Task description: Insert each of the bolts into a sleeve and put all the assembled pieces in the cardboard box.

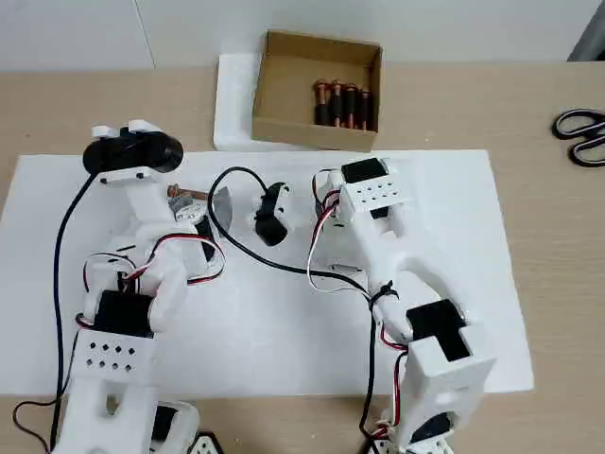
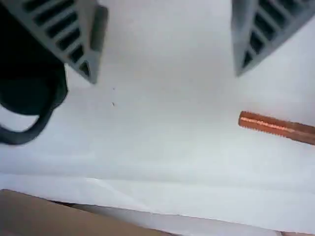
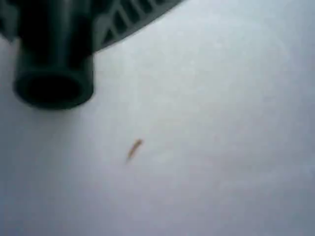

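Two arms (image 1: 142,246) (image 1: 388,236) bent low: left gripper (image 2: 165,71) apart near bolt (image 2: 275,127), right gripper (image 3: 74,29) clamped on sleeve (image 3: 54,81).

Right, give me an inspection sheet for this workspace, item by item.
Surface: white sheet over a tan wooden table.
Job's things: open brown cardboard box holding four bolt-in-sleeve pieces; loose copper threaded bolt lying on the sheet; black cylindrical sleeve.
Clutter: black-handled scissors at the table's edge; tiny brown sliver on the sheet.
Grippers: left gripper with fingers open above the sheet, bolt off to one side; right gripper shut on the sleeve.
Cables: black cable looped across the sheet.
Surroundings: pale wall behind the table.
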Tool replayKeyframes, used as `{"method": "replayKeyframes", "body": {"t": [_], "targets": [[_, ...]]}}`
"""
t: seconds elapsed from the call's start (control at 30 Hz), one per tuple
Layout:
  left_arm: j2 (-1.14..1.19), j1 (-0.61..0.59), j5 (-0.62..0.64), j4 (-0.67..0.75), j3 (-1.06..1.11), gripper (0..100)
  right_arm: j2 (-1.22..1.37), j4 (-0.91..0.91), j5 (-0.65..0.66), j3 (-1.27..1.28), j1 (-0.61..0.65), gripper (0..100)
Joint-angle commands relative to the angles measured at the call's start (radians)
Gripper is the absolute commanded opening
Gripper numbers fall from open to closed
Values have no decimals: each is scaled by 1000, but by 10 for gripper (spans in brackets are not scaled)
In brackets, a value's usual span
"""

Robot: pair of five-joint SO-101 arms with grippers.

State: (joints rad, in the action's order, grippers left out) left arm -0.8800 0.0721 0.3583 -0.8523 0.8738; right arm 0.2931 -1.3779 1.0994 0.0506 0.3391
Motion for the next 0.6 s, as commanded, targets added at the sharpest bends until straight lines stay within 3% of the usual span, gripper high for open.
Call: {"method": "replayKeyframes", "body": {"t": [0.0, 0.47, 0.57], "targets": [[-28, -2, -6, 0, -4, 170, 10, 5, 5, 6, -5, 112], [-28, -2, -6, -2, -12, 170, 73, 27, 5, 6, -8, 128], [-28, -5, -6, -3, -12, 170, 70, 27, 3, 6, -5, 75]]}}
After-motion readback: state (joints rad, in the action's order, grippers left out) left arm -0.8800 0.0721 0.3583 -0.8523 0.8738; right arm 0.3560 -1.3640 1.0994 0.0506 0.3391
